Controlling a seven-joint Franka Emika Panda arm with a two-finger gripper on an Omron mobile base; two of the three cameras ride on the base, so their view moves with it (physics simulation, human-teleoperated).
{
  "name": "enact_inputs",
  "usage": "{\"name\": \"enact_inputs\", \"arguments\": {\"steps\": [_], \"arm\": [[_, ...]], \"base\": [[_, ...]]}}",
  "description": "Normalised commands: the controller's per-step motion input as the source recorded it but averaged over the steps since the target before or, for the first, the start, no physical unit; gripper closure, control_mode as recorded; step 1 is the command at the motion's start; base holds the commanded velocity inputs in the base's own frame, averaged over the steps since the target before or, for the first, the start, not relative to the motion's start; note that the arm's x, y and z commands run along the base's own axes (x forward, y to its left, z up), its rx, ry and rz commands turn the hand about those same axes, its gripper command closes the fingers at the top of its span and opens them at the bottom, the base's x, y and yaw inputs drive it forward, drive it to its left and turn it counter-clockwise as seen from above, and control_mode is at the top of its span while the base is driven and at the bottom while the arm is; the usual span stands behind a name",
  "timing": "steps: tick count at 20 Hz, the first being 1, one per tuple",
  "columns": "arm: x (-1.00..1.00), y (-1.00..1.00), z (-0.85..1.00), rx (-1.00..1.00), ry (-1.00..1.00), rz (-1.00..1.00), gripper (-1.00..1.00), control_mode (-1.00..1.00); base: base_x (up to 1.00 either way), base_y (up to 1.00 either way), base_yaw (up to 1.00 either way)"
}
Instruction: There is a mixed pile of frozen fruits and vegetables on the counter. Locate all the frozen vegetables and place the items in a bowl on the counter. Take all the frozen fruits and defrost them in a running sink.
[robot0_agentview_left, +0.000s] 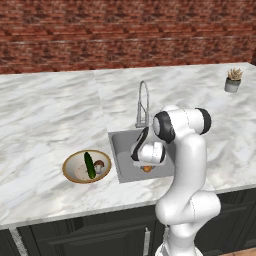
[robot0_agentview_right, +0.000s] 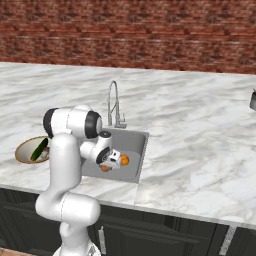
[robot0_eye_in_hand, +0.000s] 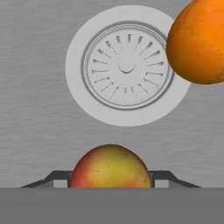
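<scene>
In the hand view our tool (robot0_eye_in_hand: 109, 186) is closed around a red-yellow fruit (robot0_eye_in_hand: 109, 168) at the bottom centre of the frame, hanging over the sink (robot0_eye_in_hand: 35, 109) floor. The drain (robot0_eye_in_hand: 127, 65) sits in the upper middle, and a 2nd fruit (robot0_eye_in_hand: 199, 41) already lies at the upper right, overlapping the drain's rim.

What could go wrong, as we judge it: both fruits are round, so if the tool lets go from height the held one may roll, strike the other and wander across the steel. We cannot tell whether the faucet (robot0_agentview_left: 143, 102) is running; if it is not, the defrosting step stays unfinished. Lifting the arm out close to the faucet could also clip it.

The fruit has no clear long axis. What shows of it looks wider than tall in the hand view, with its reddish crown toward the drain.

In the left base view the bowl (robot0_agentview_left: 70, 172) sits at the lower left on the surface (robot0_agentview_left: 45, 110), holding the cucumber (robot0_agentview_left: 89, 165), whose long axis runs nearly top to bottom in that frame, and the mushroom (robot0_agentview_left: 99, 165) just beside it.
</scene>
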Motion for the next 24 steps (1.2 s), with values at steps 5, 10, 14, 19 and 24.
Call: {"name": "enact_inputs", "arguments": {"steps": [5, 10, 14, 19, 24], "arm": [[0.00, 0.07, -0.06, 0.00, 0.00, 0.01, -1.00, -1.00], [0.00, 0.00, 0.00, 0.00, 0.00, 0.00, -1.00, -1.00], [0.00, -0.03, 0.02, 0.00, 0.00, 0.00, -1.00, -1.00], [-0.02, -0.02, 0.27, -0.05, 0.00, 0.01, -1.00, -1.00], [-0.17, 0.00, 0.62, -0.08, -0.05, 0.01, -1.00, -1.00]], "base": [[0.00, 0.00, 0.00], [0.00, 0.00, 0.00], [0.00, 0.00, 0.00], [0.00, 0.00, 0.00], [0.00, 0.00, 0.00]]}}
